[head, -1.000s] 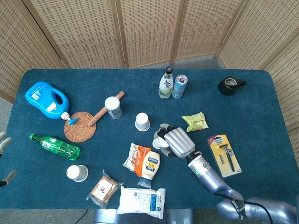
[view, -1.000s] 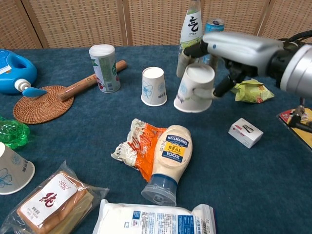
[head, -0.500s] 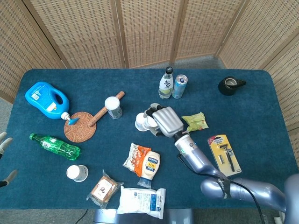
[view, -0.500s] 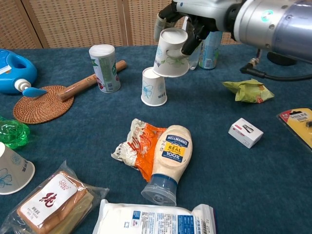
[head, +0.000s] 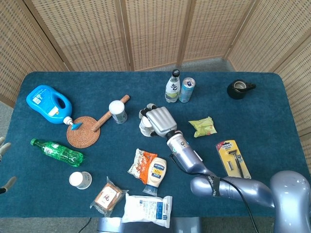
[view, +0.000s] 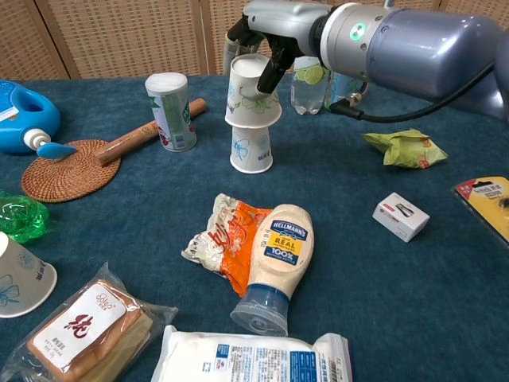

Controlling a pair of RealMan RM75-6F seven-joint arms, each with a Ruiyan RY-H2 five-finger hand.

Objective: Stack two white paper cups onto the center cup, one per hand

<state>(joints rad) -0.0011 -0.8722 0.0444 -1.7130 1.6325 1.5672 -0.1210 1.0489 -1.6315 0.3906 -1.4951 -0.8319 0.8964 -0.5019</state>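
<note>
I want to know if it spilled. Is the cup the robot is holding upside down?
Yes, upside down. The held cup shows its closed base on top and its wide rim pointing down, over the center cup. The right hand grips it.

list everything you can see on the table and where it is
paper cups: three, white; one held over the center cup, one front left
detergent jug: one, blue, far left
wicker coaster: one, brown, beside jug
wooden stick: one, across coaster
can: one, white-green, left of center
green bottle: one, lying left
clear bottle and drink can: back center
black cup: back right
green packet: right
razor pack: right
small box: white
mayonnaise, orange packet, bread, white pack: front
right robot hand: grey, holding cup
left robot hand: left edge
</note>
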